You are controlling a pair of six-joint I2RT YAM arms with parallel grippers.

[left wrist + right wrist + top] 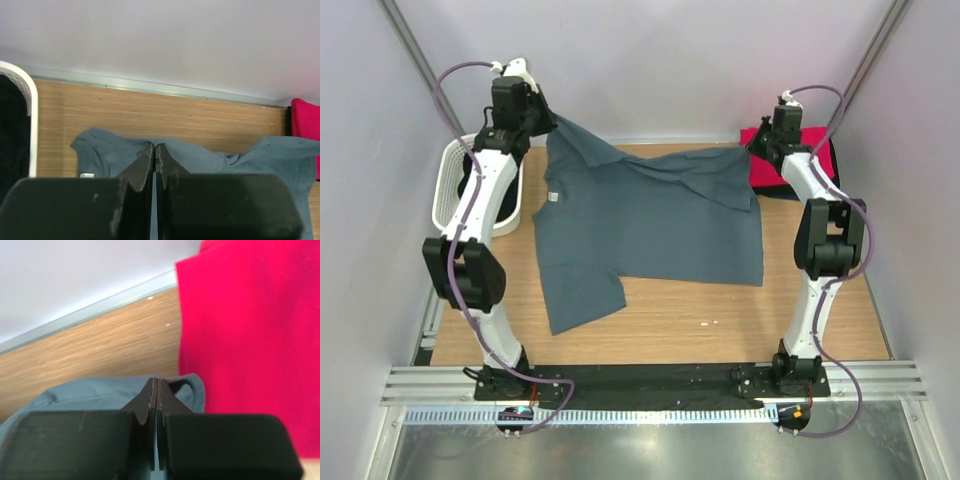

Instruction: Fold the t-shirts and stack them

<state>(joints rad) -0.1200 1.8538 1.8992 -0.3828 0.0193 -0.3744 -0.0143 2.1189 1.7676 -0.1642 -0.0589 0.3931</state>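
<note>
Fabric of the slate blue-grey t-shirt (650, 220) covers the middle of the wooden table (720, 310). Its collar end points left toward the white perforated basket (438, 195) and its hem points right, so the long axis runs side to side, parallel to the line between the two arm bases.

Both arms reach to the far edge of the garment. The left gripper (548, 122) has its jaws pressed together on the far shoulder or sleeve, and in the left wrist view the cloth bunches right at the closed tips (155, 147). The right gripper (760, 140) is likewise pinched tight on the far hem corner (157, 382). It sits just beside the red t-shirt (767, 172), which lies at the table's far right corner.

The held edge is raised off the wood and already leans a little over the body, making a slanted crease from far left to mid right. Everything else of the shirt lies on the near side of both grippers, toward the bases, with one sleeve sticking out at near left.

The coming move therefore looks like a lift at the far side, with both arms travelling together so the held edge stays parallel to the long axis. Neither arm is nearer; each has its own corner. Dark clothing (12, 130) sits in the basket.
</note>
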